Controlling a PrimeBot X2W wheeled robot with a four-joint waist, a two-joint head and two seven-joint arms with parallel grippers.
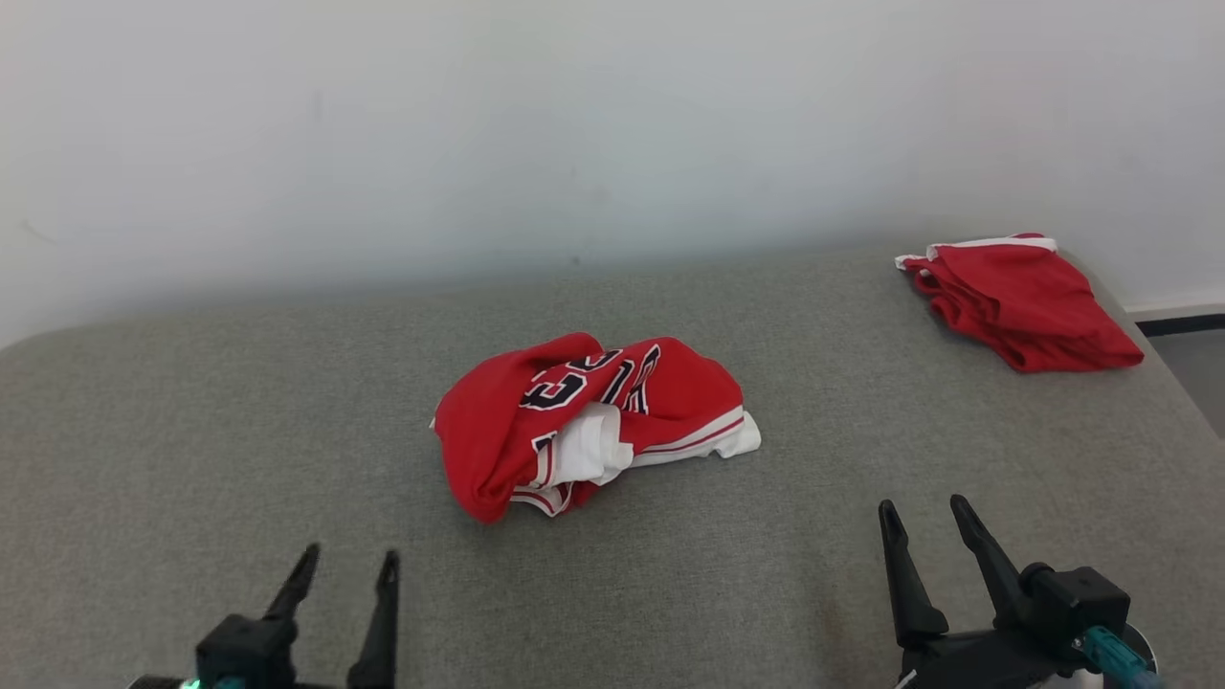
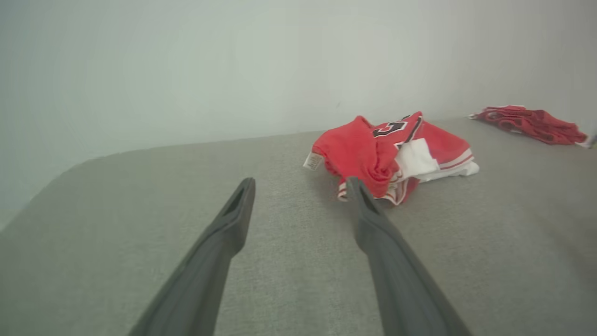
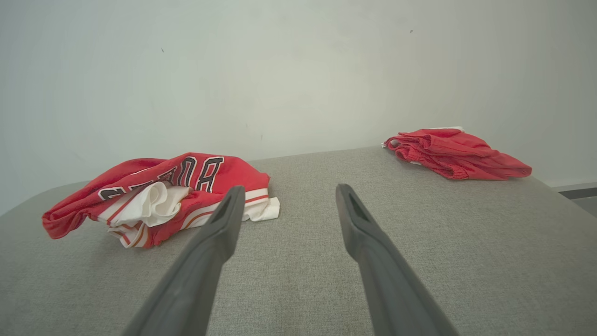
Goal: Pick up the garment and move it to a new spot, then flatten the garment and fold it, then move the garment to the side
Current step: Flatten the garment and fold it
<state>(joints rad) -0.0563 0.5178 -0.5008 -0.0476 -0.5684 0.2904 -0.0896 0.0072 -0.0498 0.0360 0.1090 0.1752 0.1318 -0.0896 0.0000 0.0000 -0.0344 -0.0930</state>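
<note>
A crumpled red jersey [image 1: 584, 416] with black lettering and white trim lies bunched in the middle of the grey padded surface [image 1: 239, 411]. In the left wrist view the jersey [image 2: 392, 154] sits ahead and to the right of the fingers; in the right wrist view the jersey [image 3: 158, 198] lies to the left. My left gripper [image 1: 349, 565] is open at the lower left, short of the garment, holding nothing. At the lower right my right gripper [image 1: 924, 512] is open too, apart from the jersey. The left gripper [image 2: 301, 184] and right gripper [image 3: 287, 191] both show a wide gap between fingers.
A second red garment [image 1: 1024, 301] with white trim lies folded near the far right corner of the surface; it is also the red pile [image 3: 454, 151] in the right wrist view. A pale wall [image 1: 574, 124] stands right behind the surface. The right edge drops to a floor [image 1: 1196, 359].
</note>
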